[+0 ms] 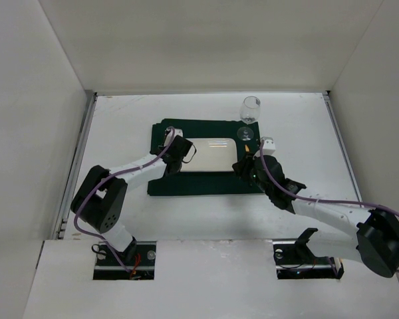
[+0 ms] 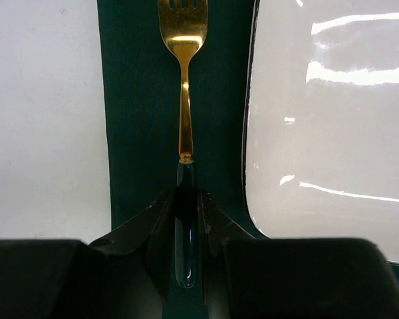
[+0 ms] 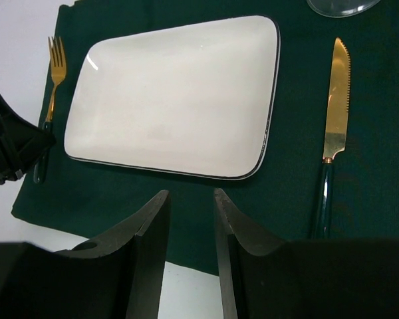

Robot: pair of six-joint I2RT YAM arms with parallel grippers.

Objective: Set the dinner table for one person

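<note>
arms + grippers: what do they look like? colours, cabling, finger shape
Same build: left arm and right arm have white links, black joint housings and a purple cable along each. The left gripper and right gripper are matte black, with two tapered wedge fingers. No markings visible.

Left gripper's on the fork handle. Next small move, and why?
Probably open the left gripper to release the fork. It appears to lie flat on the green placemat, straight alongside the white plate, with the knife already down on the plate's other side, so the placement looks finished.
</note>
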